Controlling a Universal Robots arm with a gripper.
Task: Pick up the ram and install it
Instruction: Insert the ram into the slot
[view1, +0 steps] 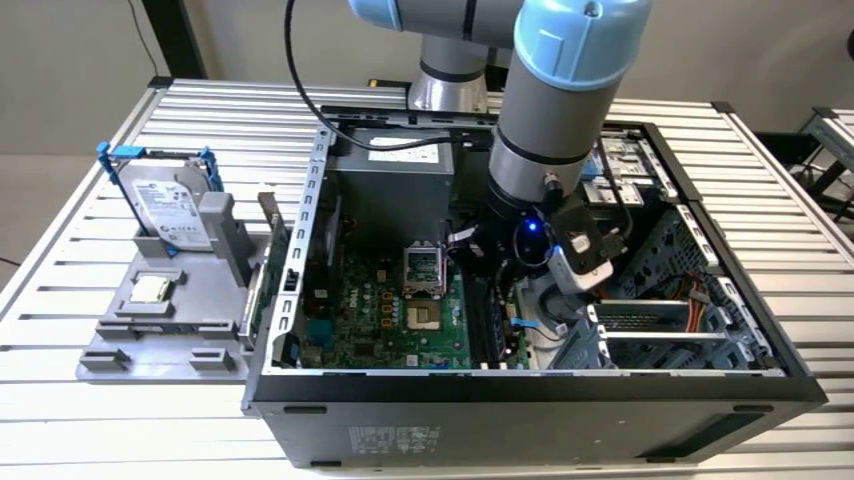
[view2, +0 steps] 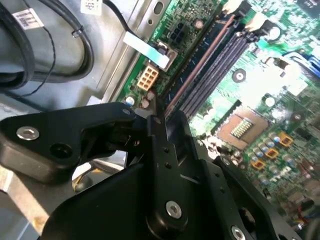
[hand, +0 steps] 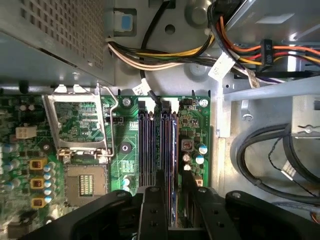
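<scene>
Slatted metal makes up the table (view1: 774, 180), and an open computer case (view1: 534, 400) lies on it with its side panel off. A grey and light-blue arm (view1: 554, 110) reaches down into the case from above and carries the pincer (hand: 174, 182) low over the green motherboard (view1: 387, 320).

Well away from the pincer, outside the case wall on the exterior view's left, a grey holder (view1: 160, 330) sits on the table. A silver hard drive (view1: 167, 205) in a blue frame stands upright in it.

In the first wrist view, a perforated metal box (hand: 55, 30) and a bundle of coloured cables (hand: 165, 52) lie beyond the far end of the board, well ahead of the pincer. A processor socket (hand: 85, 180) with its metal frame raised sits off to one side of the pincer.

Directly beneath the pincer run the long black memory slots (hand: 147, 145), side by side. The ram (hand: 175, 145) stands on edge in the outermost one, the slot farthest from the socket. In both wrist views it stretches straight away from the pincer, and in the second wrist view it shows as a thin dark strip (view2: 200, 65). Its near end disappears under the pincer's black body. The pincer is open, not clenched on the ram.
</scene>
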